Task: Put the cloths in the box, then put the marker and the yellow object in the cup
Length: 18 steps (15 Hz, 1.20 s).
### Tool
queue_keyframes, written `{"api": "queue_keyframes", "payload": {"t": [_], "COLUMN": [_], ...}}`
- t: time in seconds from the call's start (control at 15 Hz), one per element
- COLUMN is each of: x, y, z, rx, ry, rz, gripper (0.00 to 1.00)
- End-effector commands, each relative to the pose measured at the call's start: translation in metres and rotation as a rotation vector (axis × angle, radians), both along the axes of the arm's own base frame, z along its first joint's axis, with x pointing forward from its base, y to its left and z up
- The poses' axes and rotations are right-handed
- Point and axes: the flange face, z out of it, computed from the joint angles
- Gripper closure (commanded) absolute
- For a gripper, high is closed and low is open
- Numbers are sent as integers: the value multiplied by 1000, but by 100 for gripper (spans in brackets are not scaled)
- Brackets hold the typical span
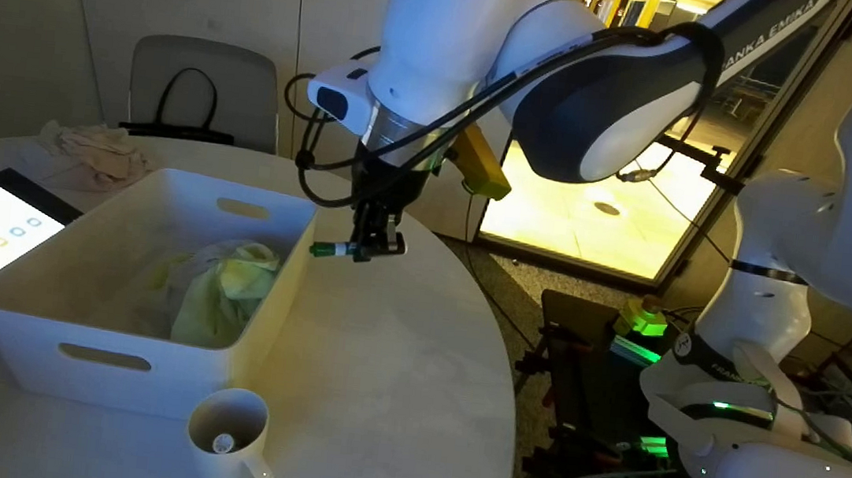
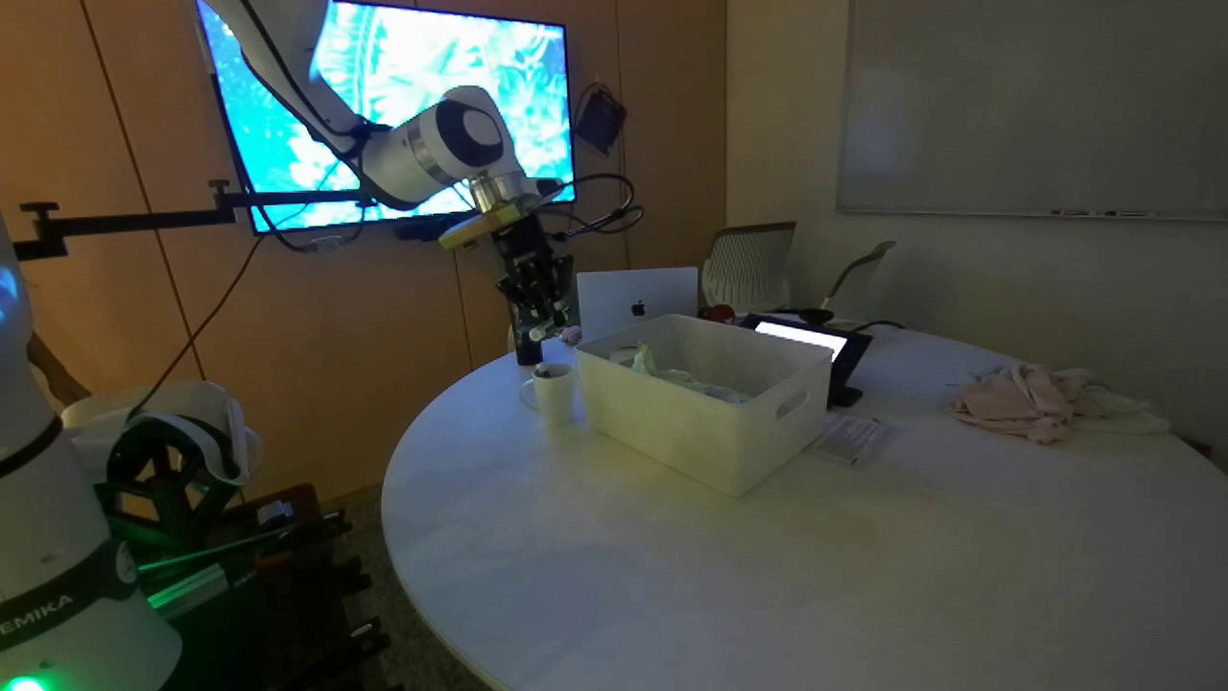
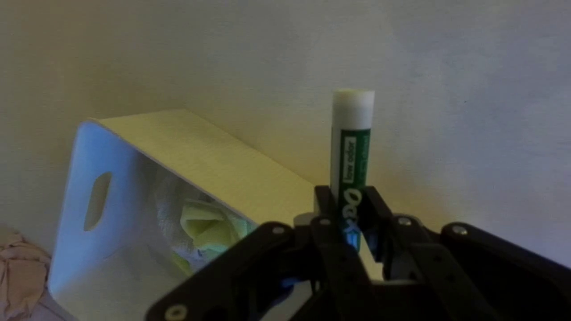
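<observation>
Soft yellow-green and greyish cloths lie in the large white plastic bin; our black gripper pinches the slim green-and-white marker aloft beside it — the marker's turn, we judge. Next: tip it upright over the white handled mug — then release.

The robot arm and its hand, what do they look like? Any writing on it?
The arm is mostly white, smooth and rounded, with black parts, a silver ring and looping black cables. Yes, pale letters show "ANKA EMIKA", the start hidden. A yellow block sticks out beside the ring. The hand is black, with two slim fingers and small round bolts.
</observation>
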Motion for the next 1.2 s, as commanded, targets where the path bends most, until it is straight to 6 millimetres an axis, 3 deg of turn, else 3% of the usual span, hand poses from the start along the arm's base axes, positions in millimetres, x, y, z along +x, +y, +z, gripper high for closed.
{"api": "queue_keyframes", "payload": {"t": [0.0,1.13], "x": [1,0], "y": [14,44], "z": [13,17], "rx": [40,116], "ry": [-33,-111], "rz": [-27,-31], "gripper": [85,85]}}
